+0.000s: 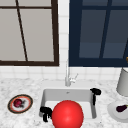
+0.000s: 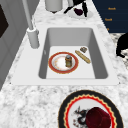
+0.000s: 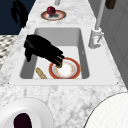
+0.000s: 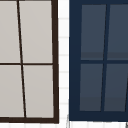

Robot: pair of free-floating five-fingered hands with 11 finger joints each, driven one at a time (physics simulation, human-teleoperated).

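Scanning the sink (image 2: 70, 35), there's a small jar (image 2: 68, 60) standing upright on a red-rimmed plate (image 2: 56, 62), its label too small to read, and a breadstick (image 2: 83, 56) lies just beside the plate. The right hand (image 1: 95, 92) hovers over the basin's right edge with its fingers loose and drooping, gripping nothing. The left hand (image 1: 45, 110) hangs at the front left corner, fingers slack too. On the left counter a patterned plate (image 1: 11, 106) carries a dark red fruit (image 1: 18, 102). On the right, a white plate (image 1: 113, 112) holds something purple (image 1: 121, 108).
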